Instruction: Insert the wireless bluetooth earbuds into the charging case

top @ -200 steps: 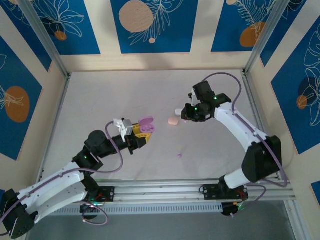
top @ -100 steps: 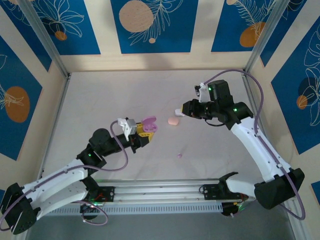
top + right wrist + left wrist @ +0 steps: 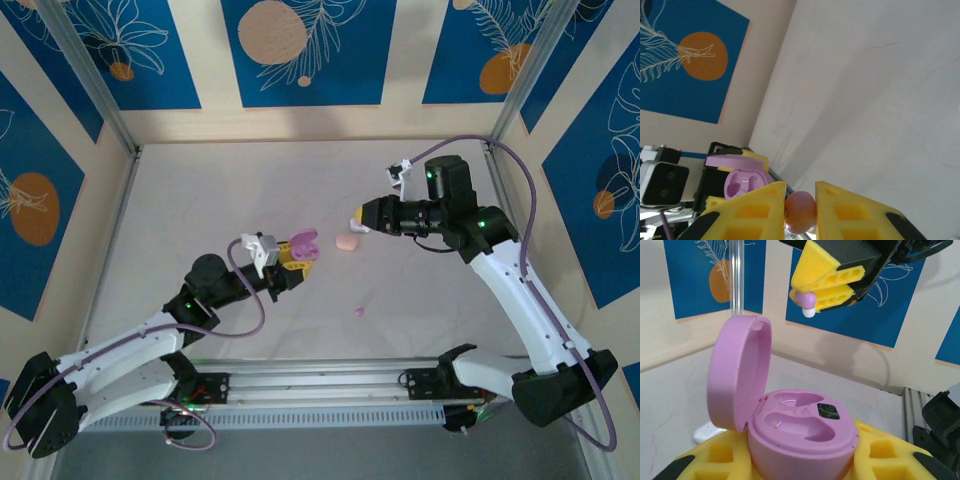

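Observation:
A purple charging case (image 3: 805, 435) stands between the yellow fingers of my left gripper (image 3: 805, 462), which is shut on its base. Its lid (image 3: 740, 370) is swung up and both sockets are empty. In the top view this case (image 3: 301, 244) sits at my left gripper (image 3: 290, 260), left of the table's middle. My right gripper (image 3: 800, 202) is shut on a purple earbud (image 3: 800, 211). That gripper (image 3: 360, 225) is up off the table, right of the case and pointing towards it. From the left wrist the earbud (image 3: 806, 300) hangs above and beyond the case. Another tiny purple earbud (image 3: 359, 311) lies on the table.
A pale pink case (image 3: 347, 243) lies on the table between the two grippers. A small white object (image 3: 707, 431) rests on the table behind the open lid. Metal frame posts and patterned walls bound the table on three sides.
The right arm has lifted and swung its gripper partway up, pointing left with the earbud. The left gripper has carried the open case a little up and right, towards it.

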Action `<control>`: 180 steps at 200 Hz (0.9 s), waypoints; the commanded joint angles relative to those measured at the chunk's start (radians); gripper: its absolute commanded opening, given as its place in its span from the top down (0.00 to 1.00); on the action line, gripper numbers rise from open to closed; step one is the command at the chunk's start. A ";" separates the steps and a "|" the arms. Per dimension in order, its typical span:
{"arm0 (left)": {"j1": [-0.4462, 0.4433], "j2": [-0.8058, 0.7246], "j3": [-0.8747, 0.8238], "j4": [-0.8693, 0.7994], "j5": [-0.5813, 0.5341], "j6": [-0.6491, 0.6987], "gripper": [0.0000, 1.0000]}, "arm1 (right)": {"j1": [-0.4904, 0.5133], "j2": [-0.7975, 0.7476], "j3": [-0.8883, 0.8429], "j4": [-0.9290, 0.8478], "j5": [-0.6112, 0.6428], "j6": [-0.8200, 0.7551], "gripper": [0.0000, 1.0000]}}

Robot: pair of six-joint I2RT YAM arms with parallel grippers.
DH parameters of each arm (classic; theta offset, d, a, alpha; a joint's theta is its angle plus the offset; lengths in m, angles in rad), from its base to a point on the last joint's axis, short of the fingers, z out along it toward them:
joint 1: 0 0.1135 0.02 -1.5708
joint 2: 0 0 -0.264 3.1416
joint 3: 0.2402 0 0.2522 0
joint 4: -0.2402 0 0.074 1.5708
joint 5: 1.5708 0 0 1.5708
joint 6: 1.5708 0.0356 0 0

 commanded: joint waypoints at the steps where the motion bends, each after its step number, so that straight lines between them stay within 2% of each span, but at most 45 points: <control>1: -0.010 0.011 0.008 0.069 0.038 0.043 0.75 | 0.012 -0.027 0.018 0.037 -0.093 0.022 0.80; 82: -0.010 0.063 -0.001 0.165 0.031 0.077 0.75 | 0.063 -0.030 -0.061 0.183 -0.238 0.114 0.80; 103: -0.010 0.059 -0.008 0.182 0.016 0.092 0.74 | 0.073 -0.014 -0.084 0.248 -0.346 0.156 0.80; 131: -0.010 0.050 -0.010 0.190 0.013 0.116 0.74 | 0.075 0.015 -0.142 0.448 -0.534 0.325 0.79; 151: -0.011 0.043 -0.017 0.204 0.015 0.124 0.74 | 0.075 0.022 -0.194 0.622 -0.573 0.457 0.79; 180: -0.010 0.030 -0.030 0.221 0.009 0.130 0.73 | 0.080 0.034 -0.197 0.656 -0.564 0.513 0.79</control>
